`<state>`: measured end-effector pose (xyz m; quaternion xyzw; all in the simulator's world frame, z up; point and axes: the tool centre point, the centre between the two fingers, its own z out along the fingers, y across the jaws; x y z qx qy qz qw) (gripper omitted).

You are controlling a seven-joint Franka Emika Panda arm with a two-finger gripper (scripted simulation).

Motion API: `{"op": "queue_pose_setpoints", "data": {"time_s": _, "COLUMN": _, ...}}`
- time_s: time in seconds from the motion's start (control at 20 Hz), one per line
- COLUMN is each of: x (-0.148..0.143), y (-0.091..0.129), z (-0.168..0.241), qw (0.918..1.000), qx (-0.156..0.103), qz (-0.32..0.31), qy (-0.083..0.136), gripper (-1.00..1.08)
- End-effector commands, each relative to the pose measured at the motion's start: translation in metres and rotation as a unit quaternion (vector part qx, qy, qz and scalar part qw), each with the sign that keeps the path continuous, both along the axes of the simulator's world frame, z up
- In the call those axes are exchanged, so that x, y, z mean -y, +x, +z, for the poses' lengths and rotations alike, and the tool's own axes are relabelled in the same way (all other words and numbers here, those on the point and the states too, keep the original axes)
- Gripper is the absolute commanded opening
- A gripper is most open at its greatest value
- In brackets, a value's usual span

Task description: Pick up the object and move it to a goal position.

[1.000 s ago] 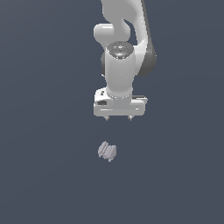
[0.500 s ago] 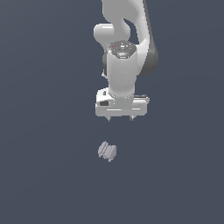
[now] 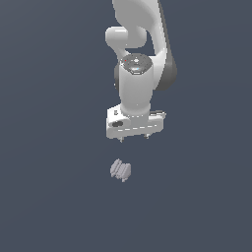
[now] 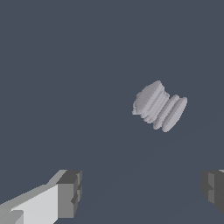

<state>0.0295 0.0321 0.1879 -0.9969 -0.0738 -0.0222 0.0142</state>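
The object (image 3: 120, 170) is a small pale grey-lilac lump with ribbed lobes, lying on the dark flat surface. It also shows in the wrist view (image 4: 159, 106). My white gripper (image 3: 134, 138) hangs above it and slightly toward the exterior view's right, well clear of it. Its fingers (image 4: 68, 193) stand wide apart and hold nothing. The object is not between the fingertips in the wrist view; it lies beyond them.
A uniform dark grey-blue surface (image 3: 54, 197) lies all around. The white arm (image 3: 140, 49) rises behind the gripper.
The gripper has come down a little toward the object. The object has not moved.
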Motion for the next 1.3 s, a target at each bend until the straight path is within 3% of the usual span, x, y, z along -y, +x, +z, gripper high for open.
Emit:
{"op": "queue_pose_setpoints", "data": {"time_s": 0.0, "x": 0.002, "y": 0.005, "z": -0.005, "qw": 0.9996, "qx": -0.001, "qz": 0.027, "qy": -0.003, "gripper": 1.0}}
{"op": "queue_pose_setpoints", "data": {"time_s": 0.3, "x": 0.009, "y": 0.018, "z": -0.019, "qw": 0.9944, "qx": -0.003, "qz": 0.106, "qy": -0.01, "gripper": 1.0}}
{"op": "queue_pose_setpoints", "data": {"time_s": 0.6, "x": 0.017, "y": 0.031, "z": -0.033, "qw": 0.9826, "qx": -0.005, "qz": 0.185, "qy": -0.015, "gripper": 1.0}}
{"op": "queue_pose_setpoints", "data": {"time_s": 0.9, "x": 0.026, "y": 0.043, "z": -0.049, "qw": 0.9648, "qx": -0.007, "qz": 0.262, "qy": -0.019, "gripper": 1.0}}
{"op": "queue_pose_setpoints", "data": {"time_s": 1.25, "x": 0.037, "y": 0.056, "z": -0.068, "qw": 0.9368, "qx": -0.009, "qz": 0.349, "qy": -0.022, "gripper": 1.0}}
